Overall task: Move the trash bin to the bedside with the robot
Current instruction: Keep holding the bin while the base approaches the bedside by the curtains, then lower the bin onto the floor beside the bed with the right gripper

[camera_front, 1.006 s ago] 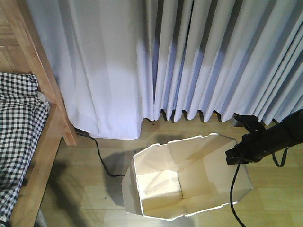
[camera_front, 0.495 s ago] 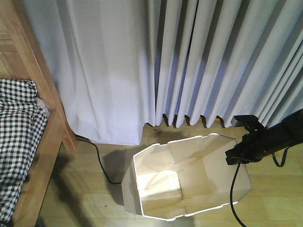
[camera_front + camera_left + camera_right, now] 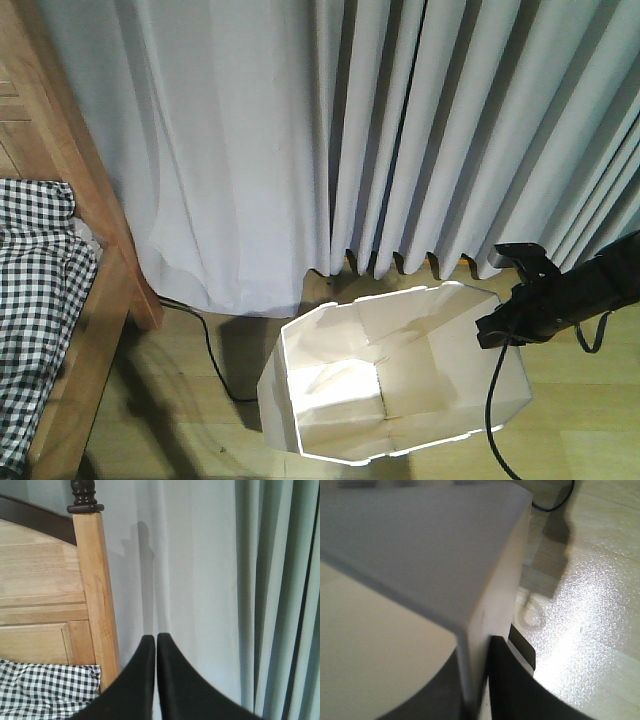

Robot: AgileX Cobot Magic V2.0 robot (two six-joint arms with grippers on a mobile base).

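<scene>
Now our right gripper (image 3: 497, 333) pinches the right wall of the bin (image 3: 440, 385), which hangs above the floor (image 3: 585, 405) before the curtain (image 3: 250, 150), apart from the bed (image 3: 100, 290). Our left gripper (image 3: 156, 647) is clenched on nothing.

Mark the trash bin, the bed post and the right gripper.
trash bin (image 3: 440, 365), front-facing view, inner right wall.
bed post (image 3: 95, 590), left wrist view, wooden shaft.
right gripper (image 3: 497, 330), front-facing view, fingertips at the trash bin's rim.
</scene>
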